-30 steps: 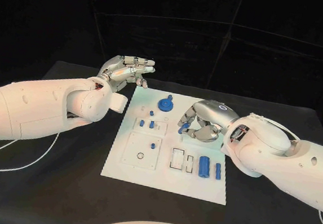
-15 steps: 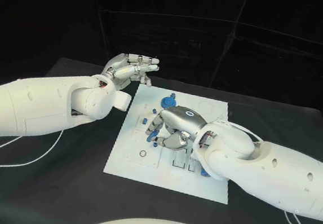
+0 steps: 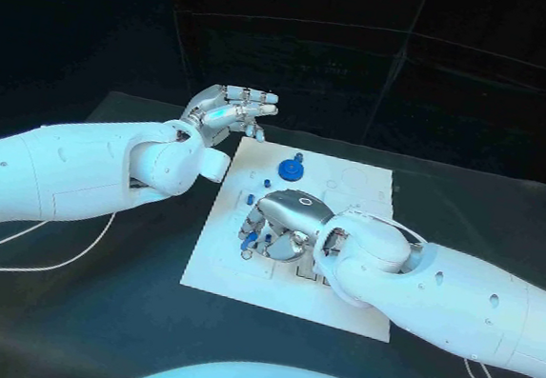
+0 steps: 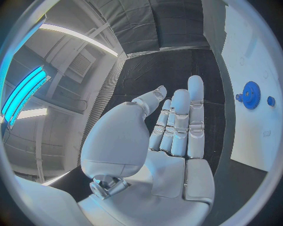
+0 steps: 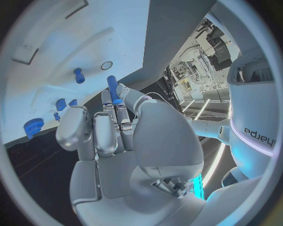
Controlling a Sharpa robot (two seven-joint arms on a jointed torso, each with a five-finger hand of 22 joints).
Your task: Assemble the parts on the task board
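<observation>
Task board (image 3: 280, 282) lies in the middle of the black desk (image 3: 491, 222), with blue parts standing in it. One blue peg (image 5: 112, 89) is pinched at the tips of the right hand's (image 3: 285, 222) fingers (image 5: 120, 104), clear in the right wrist view. That hand has swung in from the board's right side over the past second and now hangs over the left-middle sockets, near the small pegs (image 3: 249, 239) and a ring-shaped hole (image 5: 106, 65). Whether the peg's tip already touches the board is hard to tell. I judge this to be the approach to insertion, with alignment over the hole next. A blue gear (image 3: 291, 170) sits at the far end. The left hand (image 3: 230, 110) has stayed raised beyond the board's far-left corner, fingers (image 4: 187, 117) straight and together, holding nothing.
</observation>
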